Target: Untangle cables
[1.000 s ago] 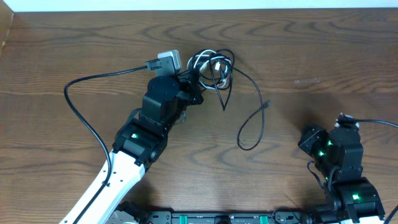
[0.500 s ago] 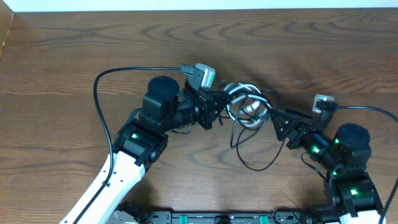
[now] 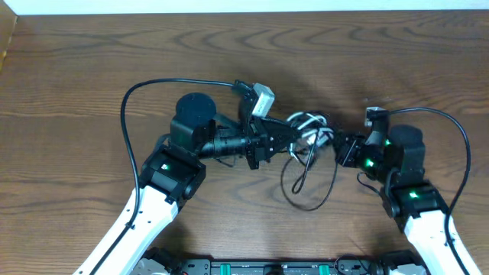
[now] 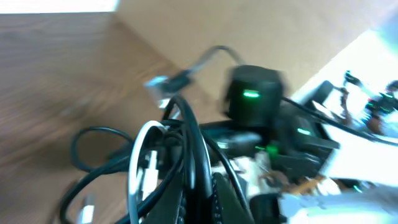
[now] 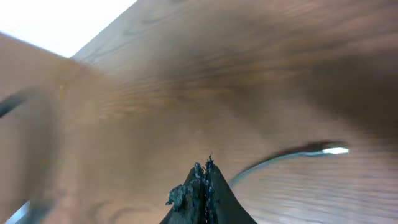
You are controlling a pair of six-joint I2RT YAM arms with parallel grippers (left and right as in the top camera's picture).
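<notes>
— What lies under everything?
— A dark brown wood-grain table (image 3: 84,76), its grain running mostly left to right.
— And past its far edge?
— A plain white strip (image 3: 229,6) along the top of the overhead view.
— Anything at the left?
— A paler tan sliver (image 3: 6,46) by the top-left corner; I cannot tell what it is.

Left arm (image 3: 172,164): black motor housings, round black joint cap, white lower link, green status LEDs. Grey wrist camera block (image 3: 262,98) on top. Thick black arm cable (image 3: 124,114) loops out wide. Right arm (image 3: 405,160): same black housings, green LEDs, white link, own black cable (image 3: 467,149). The right pincer (image 5: 205,180) is black, with tapered, ragged-edged tips.
</notes>
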